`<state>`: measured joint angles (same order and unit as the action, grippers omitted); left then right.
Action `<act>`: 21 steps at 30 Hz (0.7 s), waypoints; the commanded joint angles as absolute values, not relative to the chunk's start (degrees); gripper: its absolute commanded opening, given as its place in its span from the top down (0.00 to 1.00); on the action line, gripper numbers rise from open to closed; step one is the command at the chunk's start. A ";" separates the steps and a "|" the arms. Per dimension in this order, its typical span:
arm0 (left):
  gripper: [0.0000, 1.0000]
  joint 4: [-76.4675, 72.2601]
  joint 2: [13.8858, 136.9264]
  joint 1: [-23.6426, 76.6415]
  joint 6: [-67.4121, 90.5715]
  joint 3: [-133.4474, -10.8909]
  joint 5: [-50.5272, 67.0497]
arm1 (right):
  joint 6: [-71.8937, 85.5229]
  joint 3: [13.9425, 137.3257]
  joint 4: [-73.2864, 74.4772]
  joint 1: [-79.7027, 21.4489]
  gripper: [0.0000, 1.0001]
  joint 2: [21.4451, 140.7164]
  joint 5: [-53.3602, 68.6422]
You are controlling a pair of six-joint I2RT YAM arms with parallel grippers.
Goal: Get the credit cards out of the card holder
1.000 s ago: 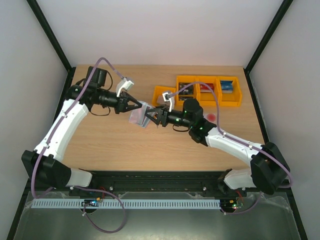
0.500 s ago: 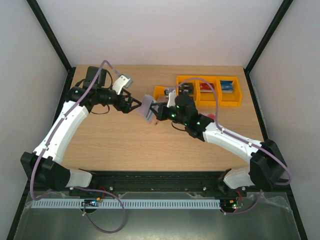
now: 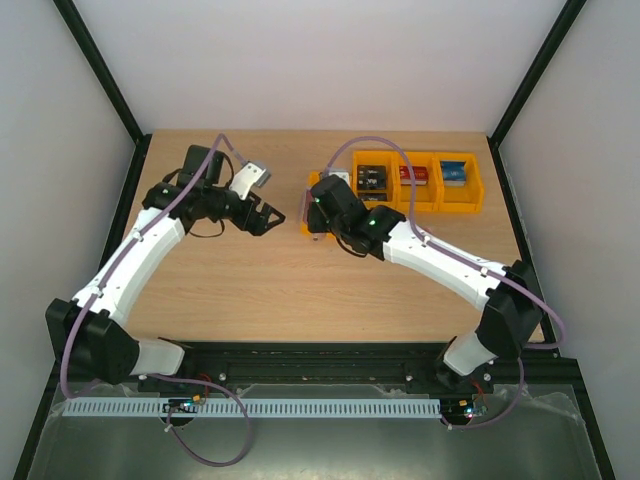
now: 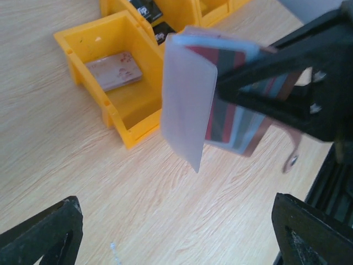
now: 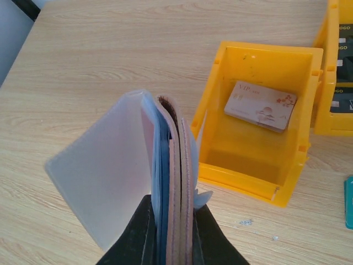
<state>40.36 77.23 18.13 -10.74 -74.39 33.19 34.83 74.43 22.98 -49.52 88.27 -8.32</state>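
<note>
Pinkish-brown card holder [image 5: 179, 165] upright within the right pincer [image 5: 174, 223]'s tight grip.

A pale wood-grain counter [image 3: 250, 280] carries four yellow-orange bins. Three of them stand side by side in a row [image 3: 415, 206] at about 1 o'clock on the counter. The left one holds dark cards [image 3: 372, 180], the middle one a red item [image 3: 413, 173], and the right one a blue item [image 3: 455, 172]. The fourth bin [image 5: 242, 185] stands alone at 8 o'clock from that row, close to its left end. A pinkish-beige card [image 5: 260, 105], printed "VIP" with a red flower sprig, lies flat on its floor toward the far wall. In the right wrist view, a teal-green card [image 5: 349, 201] lies on the counter at 4 o'clock from this bin, cut off by the picture's edge.
</note>
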 commanded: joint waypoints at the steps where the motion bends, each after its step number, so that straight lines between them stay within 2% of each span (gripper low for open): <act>1: 0.03 37.23 76.71 18.47 -8.97 -71.99 31.46 | 33.57 77.71 26.13 -50.01 0.99 87.83 -6.13; 6: 0.01 37.23 77.03 19.61 -9.82 -72.90 29.82 | 32.58 77.25 21.92 -49.93 0.98 85.93 2.40; 15: 0.01 37.16 75.89 19.07 -13.53 -74.23 11.99 | 25.97 71.81 14.87 -45.71 0.98 78.29 16.77; 18: 0.01 40.09 75.07 18.50 -15.05 -77.26 14.51 | 25.50 67.37 10.33 -42.70 0.98 75.21 24.41; 21: 0.02 45.92 74.94 18.36 -17.13 -81.50 22.06 | 24.01 63.44 4.14 -41.69 0.98 72.38 33.03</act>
<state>39.88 77.19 18.76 -13.76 -75.61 16.71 26.96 67.66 14.09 -42.96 75.64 19.94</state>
